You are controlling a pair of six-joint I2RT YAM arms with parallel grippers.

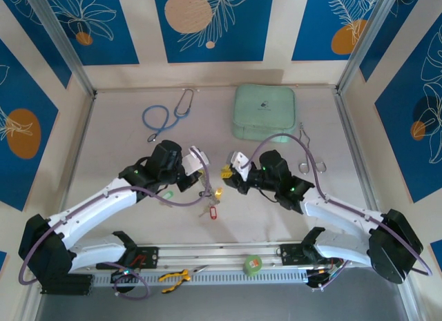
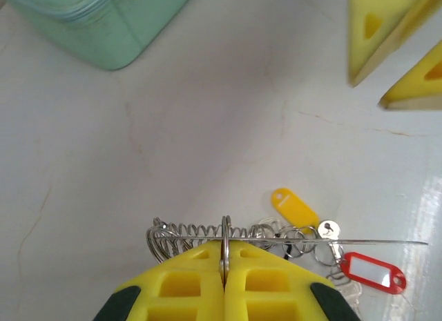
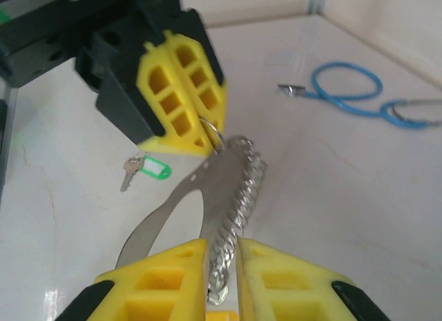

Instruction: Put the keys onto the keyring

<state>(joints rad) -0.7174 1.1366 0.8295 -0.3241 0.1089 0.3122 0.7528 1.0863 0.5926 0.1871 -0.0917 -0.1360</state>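
Observation:
The keyring [image 3: 238,197], a silvery coiled loop with a flat metal strip, hangs from my left gripper [image 3: 207,145]. The right fingers are part open, facing the coil. My left gripper [image 2: 224,245] is shut on a small split ring [image 2: 224,231] standing edge-on against the coil [image 2: 200,232]. Yellow-tagged [image 2: 295,207] and red-tagged [image 2: 373,271] keys and a bare silver key [image 2: 329,230] cluster at the coil's right. A green-tagged key [image 3: 153,169] lies apart on the table. From above, the two grippers [image 1: 200,177] [image 1: 230,172] face each other mid-table.
A blue stethoscope [image 1: 166,117] lies at the back left and a mint-green pouch [image 1: 264,110] at the back centre. Metal forceps [image 1: 304,152] rest to the right. A tape roll [image 1: 253,264] and yellow pliers [image 1: 174,276] sit on the front rail.

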